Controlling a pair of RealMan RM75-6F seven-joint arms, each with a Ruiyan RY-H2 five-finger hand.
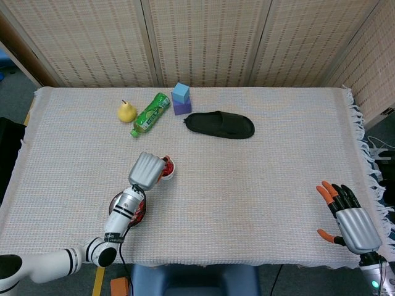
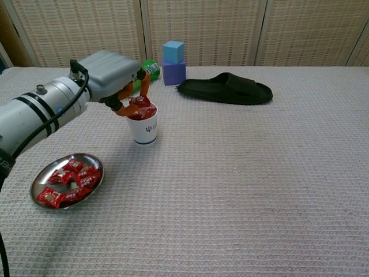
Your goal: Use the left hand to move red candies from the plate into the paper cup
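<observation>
My left hand hovers over the white paper cup and pinches a red candy just above the cup's mouth, where more red candies lie. From above, the left hand covers the left part of the cup. The metal plate with several red candies sits near the front left of the table; in the head view my forearm crosses over the plate. My right hand hovers open, fingers spread, at the front right edge of the table.
At the back left lie a yellow pear and a green bottle on its side. Two stacked blue and purple blocks stand behind the cup. A black slipper lies to their right.
</observation>
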